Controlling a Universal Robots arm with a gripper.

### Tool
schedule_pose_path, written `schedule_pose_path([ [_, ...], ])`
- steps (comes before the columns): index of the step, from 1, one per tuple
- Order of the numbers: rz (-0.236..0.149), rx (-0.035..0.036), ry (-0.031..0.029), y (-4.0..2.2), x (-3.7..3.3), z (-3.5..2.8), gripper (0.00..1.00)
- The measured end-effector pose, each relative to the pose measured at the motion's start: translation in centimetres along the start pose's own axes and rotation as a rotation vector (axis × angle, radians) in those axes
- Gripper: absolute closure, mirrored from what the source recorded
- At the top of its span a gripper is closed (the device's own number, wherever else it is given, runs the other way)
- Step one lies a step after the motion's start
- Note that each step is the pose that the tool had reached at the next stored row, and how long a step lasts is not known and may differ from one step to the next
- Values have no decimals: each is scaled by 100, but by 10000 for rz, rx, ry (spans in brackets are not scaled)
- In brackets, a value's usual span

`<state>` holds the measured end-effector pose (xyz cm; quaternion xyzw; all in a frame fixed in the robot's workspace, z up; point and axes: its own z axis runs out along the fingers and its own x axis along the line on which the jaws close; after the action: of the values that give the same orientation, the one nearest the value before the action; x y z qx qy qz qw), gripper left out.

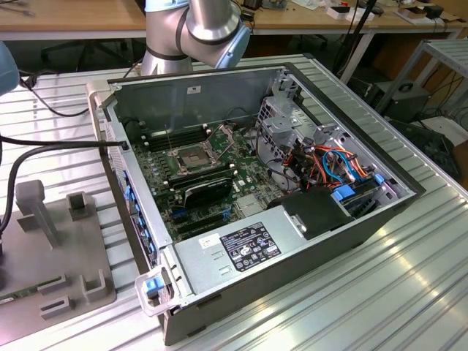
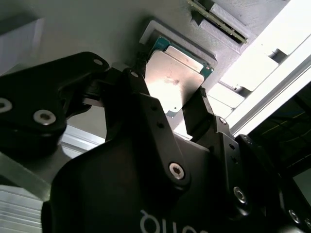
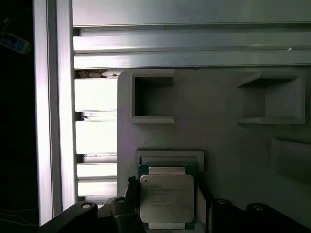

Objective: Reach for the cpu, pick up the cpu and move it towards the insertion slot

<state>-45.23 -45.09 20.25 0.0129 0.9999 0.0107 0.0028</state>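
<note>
— Grey fixture plate point(image 1: 80, 248) at the exterior view's left, with pegs and pockets standing on it. Is the chip over there?

— Yes. In the first wrist view the cpu point(image 3: 167, 199) lies flat at a shallow raised frame point(image 3: 170, 156) on that grey plate. Its silver lid faces up and a thin green edge shows round it. Two square pockets point(image 3: 153, 99) sit in the plate beyond it.

— And the gripper point(image 2: 170, 94)?

— Right on it, in the second wrist view. The black fingers point(image 2: 197, 109) are closed in on two opposite edges of the cpu, one on each side, so the chip sits pinched between them. I cannot tell whether it is lifted clear of the frame or resting in it.

— What comes next, going right?

— The ribbed aluminium table point(image 1: 409, 292) carries an open computer case point(image 1: 190, 91), just beside the plate. The arm point(image 1: 194, 29) rises behind it. Inside is the green motherboard point(image 1: 157, 194), and on it the insertion slot point(image 1: 186, 156), a silver frame with a dark centre. Its bracket point(image 1: 221, 135) is tipped up just beside it. The case wall stands between the plate and the slot, so the cpu is well apart from it.

— And further right?

— A silver box point(image 1: 212, 256) with a dark label lies along the near edge of the case. Then come a metal drive cage point(image 1: 281, 121) and a tangle of orange and blue cables point(image 1: 329, 161).
</note>
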Motion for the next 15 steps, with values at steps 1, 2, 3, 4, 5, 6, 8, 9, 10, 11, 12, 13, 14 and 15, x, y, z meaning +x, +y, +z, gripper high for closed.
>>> schedule_pose_path([
  [1, 0, 1, 1, 0, 0, -18, 45],
  [2, -1, 0, -1, 1, 0, -45, 45],
  [3, -1, 0, 0, 1, -1, -69, 45],
  [4, -1, 0, 0, 2, -1, -86, 45],
  [5, -1, 0, 0, 2, -1, -103, 45],
  [6, -1, 0, 0, 2, -1, -119, 45],
  [8, 0, 0, 0, 3, -1, -157, 45],
  [9, 0, 0, -1, 4, -1, -175, 45],
  [10, -1, -1, -1, 4, -1, -180, 45],
  [11, -1, -2, -3, 4, -1, -180, 45],
  [12, 0, -2, -3, 4, -1, -181, 45],
  [13, -1, -1, -1, 4, -1, -182, 45],
  [14, 0, 3, 4, 4, -1, -194, 45],
  [15, 0, 3, 4, 4, -1, -208, 45],
])
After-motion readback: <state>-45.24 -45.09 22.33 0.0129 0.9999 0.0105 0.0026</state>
